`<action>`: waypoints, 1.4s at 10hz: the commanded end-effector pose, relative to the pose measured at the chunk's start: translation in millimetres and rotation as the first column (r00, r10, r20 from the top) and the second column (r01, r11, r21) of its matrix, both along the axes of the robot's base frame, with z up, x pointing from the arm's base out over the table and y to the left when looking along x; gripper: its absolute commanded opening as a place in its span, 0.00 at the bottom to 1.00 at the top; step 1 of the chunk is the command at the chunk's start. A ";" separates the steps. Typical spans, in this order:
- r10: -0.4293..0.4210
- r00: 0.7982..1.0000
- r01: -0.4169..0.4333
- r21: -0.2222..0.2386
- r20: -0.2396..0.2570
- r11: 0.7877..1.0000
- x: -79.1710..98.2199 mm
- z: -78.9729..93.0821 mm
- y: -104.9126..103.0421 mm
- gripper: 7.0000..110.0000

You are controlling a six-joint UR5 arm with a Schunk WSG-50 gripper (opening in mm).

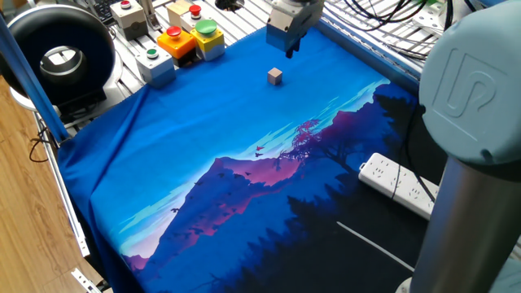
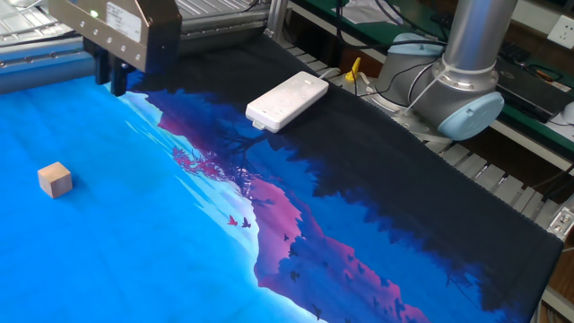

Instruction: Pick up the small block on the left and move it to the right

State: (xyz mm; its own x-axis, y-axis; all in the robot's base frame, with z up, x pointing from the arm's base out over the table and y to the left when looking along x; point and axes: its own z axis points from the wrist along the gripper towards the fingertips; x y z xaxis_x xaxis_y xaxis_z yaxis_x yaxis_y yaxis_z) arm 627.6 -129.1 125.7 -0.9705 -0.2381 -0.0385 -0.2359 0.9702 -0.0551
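Note:
The small block (image 1: pixel 275 76) is a tiny tan wooden cube that lies on the blue part of the cloth; it also shows in the other fixed view (image 2: pixel 55 179). My gripper (image 1: pixel 287 52) hangs above the cloth just behind and to the right of the block, apart from it. In the other fixed view the gripper (image 2: pixel 108 82) points down, with two dark fingers a small gap apart and nothing between them. It is open and empty.
Button boxes (image 1: pixel 179 41) with red and green push buttons stand at the back left on the metal frame. A white power strip (image 1: pixel 403 187) lies on the dark part of the cloth, also seen in the other fixed view (image 2: pixel 287 100). The arm's base (image 2: pixel 462 99) stands at the table edge.

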 end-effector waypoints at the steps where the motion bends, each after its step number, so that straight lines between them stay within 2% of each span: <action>1: 0.033 0.998 -0.033 0.010 0.044 0.999 29.4 -10.6 -1.6 0.15; 3: 0.064 0.995 -0.064 -0.006 0.079 0.998 51.1 -24.2 -9.2 0.15; 8: 0.084 0.987 -0.086 0.011 0.134 0.996 69.3 -39.1 -10.7 0.15; 11: 0.086 0.984 -0.094 0.043 0.155 0.995 63.5 -57.9 -14.1 0.15; 14: 0.086 0.982 -0.096 0.051 0.168 0.994 65.4 -63.6 -12.4 0.15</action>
State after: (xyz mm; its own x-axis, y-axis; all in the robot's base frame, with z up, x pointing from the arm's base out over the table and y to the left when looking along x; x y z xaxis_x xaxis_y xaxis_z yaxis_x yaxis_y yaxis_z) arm 690.8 -142.7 67.8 -0.9268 -0.3244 -0.1892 -0.3188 0.9459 -0.0602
